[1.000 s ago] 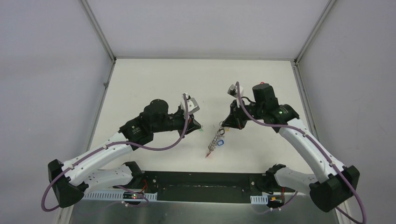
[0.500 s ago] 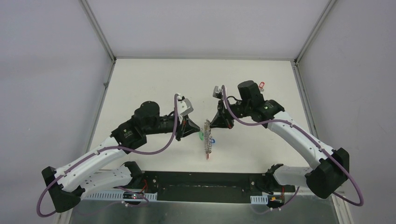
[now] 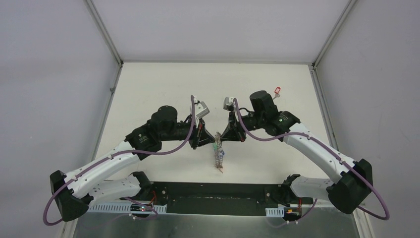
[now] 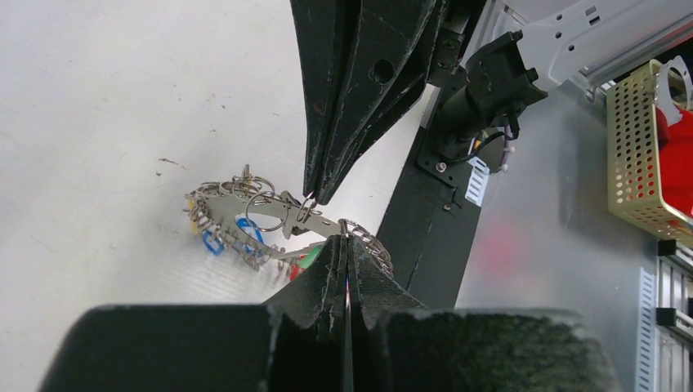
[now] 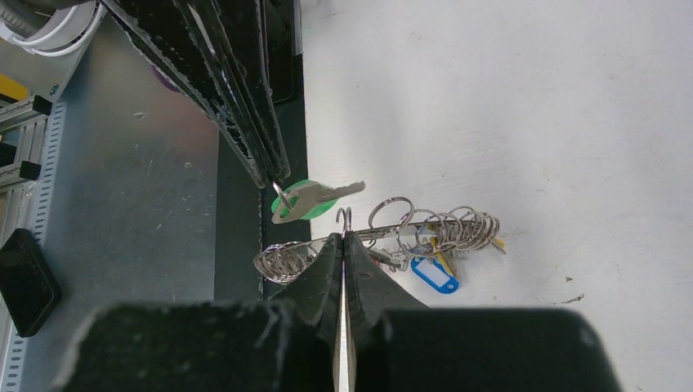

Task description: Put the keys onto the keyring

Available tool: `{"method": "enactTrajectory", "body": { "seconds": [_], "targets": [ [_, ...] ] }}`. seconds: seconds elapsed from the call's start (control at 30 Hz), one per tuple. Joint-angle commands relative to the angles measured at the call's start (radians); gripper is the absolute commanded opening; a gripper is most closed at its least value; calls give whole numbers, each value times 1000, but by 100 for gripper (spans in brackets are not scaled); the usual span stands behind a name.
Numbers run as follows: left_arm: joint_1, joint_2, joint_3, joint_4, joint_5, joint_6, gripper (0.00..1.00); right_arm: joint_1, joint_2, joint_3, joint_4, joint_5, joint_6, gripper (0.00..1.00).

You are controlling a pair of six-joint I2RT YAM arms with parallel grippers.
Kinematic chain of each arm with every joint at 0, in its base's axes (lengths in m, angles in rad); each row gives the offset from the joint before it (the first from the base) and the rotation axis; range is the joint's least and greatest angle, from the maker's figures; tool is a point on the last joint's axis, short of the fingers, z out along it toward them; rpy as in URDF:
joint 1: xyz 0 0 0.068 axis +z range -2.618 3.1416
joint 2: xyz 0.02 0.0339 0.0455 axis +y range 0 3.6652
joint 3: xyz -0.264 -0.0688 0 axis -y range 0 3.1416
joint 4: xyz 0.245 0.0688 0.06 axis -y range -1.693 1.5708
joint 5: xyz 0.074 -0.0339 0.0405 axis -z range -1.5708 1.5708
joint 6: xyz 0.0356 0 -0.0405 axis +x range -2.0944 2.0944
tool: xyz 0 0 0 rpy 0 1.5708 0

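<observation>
Over the middle of the table (image 3: 163, 84), somewhat toward its near edge, the right gripper (image 5: 343, 242) has its fingers pinched tight on one small loop of the keyring (image 5: 433, 227), which hangs edge-on with a blue-tagged key (image 5: 433, 275) on it. The left gripper (image 4: 345, 251), nearly tip to tip with the right one, is clamped on the little ring of a green-tagged key (image 5: 315, 194), held just beside the keyring's rim. A red-tagged key (image 3: 277, 90) lies well apart, toward the table's far right corner.
</observation>
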Motion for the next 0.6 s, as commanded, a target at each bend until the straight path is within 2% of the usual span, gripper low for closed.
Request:
{"method": "enactTrajectory", "body": {
  "seconds": [0.0,0.17,0.57],
  "targets": [
    [-5,-7,10,49,-1,-59,0,7,-51,-6,89,-27,20,0],
    [-12,6,8,46,30,-58,0,8,-59,-19,114,-34,39,0],
    [-27,52,47,-22,-14,-61,0,14,-60,-21,121,-47,53,0]
  ]
}}
